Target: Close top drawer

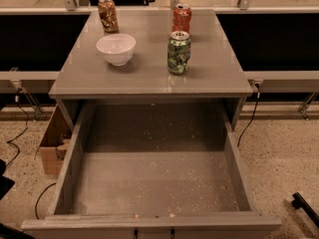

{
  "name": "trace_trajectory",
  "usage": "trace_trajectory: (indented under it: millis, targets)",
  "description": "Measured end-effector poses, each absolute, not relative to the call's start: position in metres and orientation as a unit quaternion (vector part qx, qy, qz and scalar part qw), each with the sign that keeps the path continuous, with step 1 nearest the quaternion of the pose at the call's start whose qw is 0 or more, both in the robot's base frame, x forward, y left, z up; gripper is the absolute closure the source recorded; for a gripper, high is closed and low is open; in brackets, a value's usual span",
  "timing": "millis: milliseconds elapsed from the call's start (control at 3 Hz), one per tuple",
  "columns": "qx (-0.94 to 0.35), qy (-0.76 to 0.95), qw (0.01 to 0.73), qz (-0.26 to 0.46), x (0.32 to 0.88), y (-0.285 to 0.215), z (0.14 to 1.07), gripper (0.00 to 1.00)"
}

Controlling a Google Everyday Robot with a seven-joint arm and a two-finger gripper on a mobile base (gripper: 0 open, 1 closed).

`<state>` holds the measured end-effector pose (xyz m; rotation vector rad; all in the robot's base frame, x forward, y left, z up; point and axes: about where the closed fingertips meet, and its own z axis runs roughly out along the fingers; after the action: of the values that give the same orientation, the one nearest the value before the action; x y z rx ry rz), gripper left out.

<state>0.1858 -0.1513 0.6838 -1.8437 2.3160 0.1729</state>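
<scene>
The top drawer (154,183) of the grey cabinet is pulled wide open toward me. Its grey floor is speckled with crumbs and holds nothing else. Its front panel (149,224) runs along the bottom edge of the camera view, with the black loop handle (152,232) just showing there. The lower drawers are hidden beneath it. A black bar at the lower right edge is not part of my gripper (305,208); it is low beside the drawer's right front corner and apart from it.
On the cabinet top (149,78) stand a white bowl (116,49), a green can (178,53), a red can (181,18) and a brown can (108,14). A cardboard box (52,143) sits on the floor left of the cabinet. Cables hang on both sides.
</scene>
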Motion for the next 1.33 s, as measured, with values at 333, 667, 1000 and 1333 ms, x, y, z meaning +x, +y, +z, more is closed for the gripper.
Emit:
trace_trajectory:
  millis: [333, 667, 1000, 1333]
  targets:
    - [-0.635, 0.765, 0.080, 0.070, 0.198, -0.134, 0.626, 1.00]
    - [-0.639, 0.761, 0.080, 0.082, 0.222, -0.129, 0.580, 1.00]
    - [-0.636, 0.761, 0.081, 0.099, 0.251, -0.129, 0.542, 1.00]
    - [-0.641, 0.756, 0.100, 0.092, 0.301, -0.133, 0.541, 1.00]
